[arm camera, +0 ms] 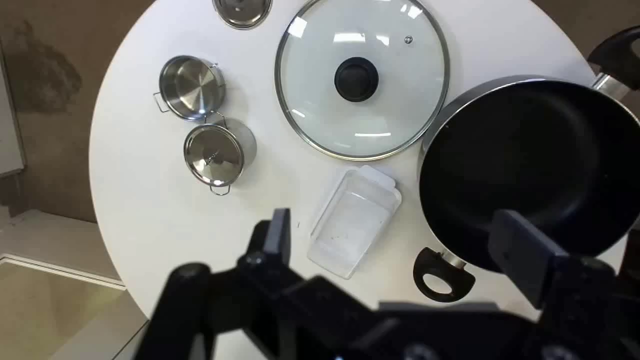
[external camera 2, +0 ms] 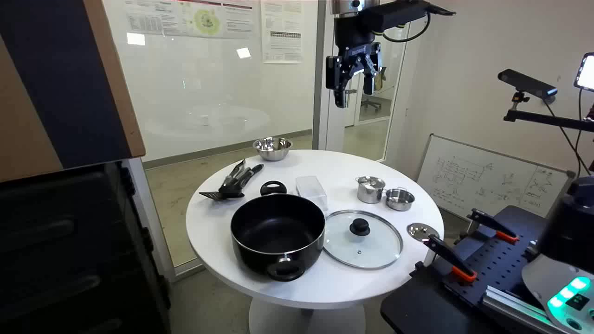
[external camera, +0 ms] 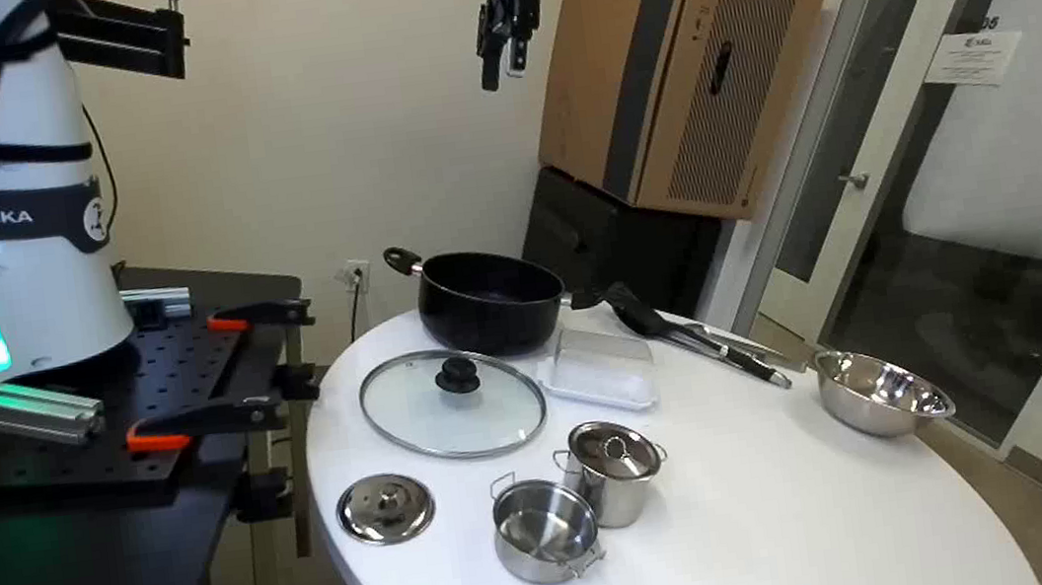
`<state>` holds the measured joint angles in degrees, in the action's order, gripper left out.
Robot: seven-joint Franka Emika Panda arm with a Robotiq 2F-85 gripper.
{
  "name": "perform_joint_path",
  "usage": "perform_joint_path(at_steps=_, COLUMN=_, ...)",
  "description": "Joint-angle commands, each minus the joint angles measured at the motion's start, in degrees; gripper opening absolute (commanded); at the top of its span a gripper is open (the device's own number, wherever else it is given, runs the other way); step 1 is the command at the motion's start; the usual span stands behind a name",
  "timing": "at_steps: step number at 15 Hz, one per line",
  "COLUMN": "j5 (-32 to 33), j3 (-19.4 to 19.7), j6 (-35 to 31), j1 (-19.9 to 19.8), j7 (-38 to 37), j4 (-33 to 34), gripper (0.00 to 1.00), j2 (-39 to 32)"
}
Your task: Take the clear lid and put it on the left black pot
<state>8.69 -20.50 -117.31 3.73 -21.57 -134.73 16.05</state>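
Gripper (arm camera: 392, 232) jaws apart; one glass lid (arm camera: 362, 80) lies near the table's (arm camera: 150, 220) robot-side edge, beside one black pot (arm camera: 520, 165). Every view shows two steel pots (arm camera: 215, 155); both exterior views alone show one bowl (external camera: 881, 392).

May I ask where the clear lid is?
In the wrist view, the clear lid lies on the table at upper centre, with the black pot at its lower right and the open steel pot to its left.
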Motion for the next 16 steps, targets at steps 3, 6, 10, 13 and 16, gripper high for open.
perform_joint_path(at_steps=3, j5=0.79, j3=2.68, j6=-0.87, j1=2.00, j7=-0.10, j4=-1.11, gripper=1.00, j2=-0.15)
perform_joint_path(at_steps=6, j5=2.36, j3=3.95, j6=-4.35, j1=1.15, j7=-1.66, j4=-5.02, gripper=1.00, j2=-0.29)
perform_joint_path(at_steps=10, j5=10.34, j3=4.56, j6=-11.56, j1=-1.19, j7=-7.50, j4=-10.59, gripper=1.00, j2=-2.92)
perform_joint_path(at_steps=13, j5=19.13, j3=4.06, j6=-15.69, j1=-2.96, j7=-16.46, j4=-12.20, gripper=1.00, j2=-7.48)
perform_joint_path(at_steps=16, j5=23.22, j3=5.40, j6=-14.87, j1=-2.16, j7=-22.91, j4=-10.18, gripper=1.00, j2=-14.98)
